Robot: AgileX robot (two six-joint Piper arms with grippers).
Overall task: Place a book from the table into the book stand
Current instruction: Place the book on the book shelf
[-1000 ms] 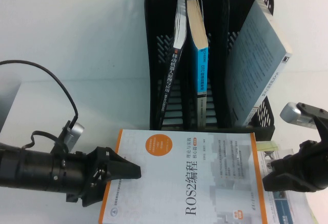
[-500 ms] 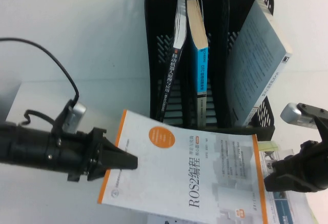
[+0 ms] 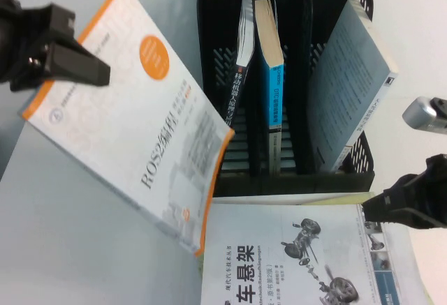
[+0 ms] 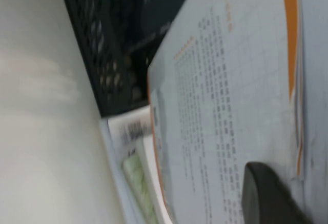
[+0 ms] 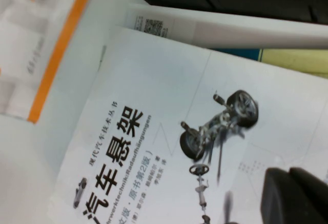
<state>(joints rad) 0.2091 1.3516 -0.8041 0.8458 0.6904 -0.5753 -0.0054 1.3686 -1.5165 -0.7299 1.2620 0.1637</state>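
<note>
My left gripper [image 3: 105, 75] is raised at the far left and shut on the edge of a white book with orange trim [image 3: 150, 123]. The book hangs tilted above the table [image 3: 63, 242], just left of the black book stand [image 3: 213, 75]. In the left wrist view one dark finger [image 4: 271, 196] presses on the book's cover [image 4: 230, 106], with the stand [image 4: 123, 29] behind it. My right gripper [image 3: 368, 207] hovers low at the right, shut and empty, over the edge of a white book with a car chassis picture [image 3: 279, 249].
The stand holds a black-spined book [image 3: 237, 102] and a blue one [image 3: 274, 88] in its left and middle slots. A grey book [image 3: 349, 88] leans in the right slot. The chassis book [image 5: 169, 147] lies on other books in front of the stand.
My left gripper has lifted the orange-trimmed book off the pile, up and to the far left, uncovering the chassis book. The right gripper rose a little.
</note>
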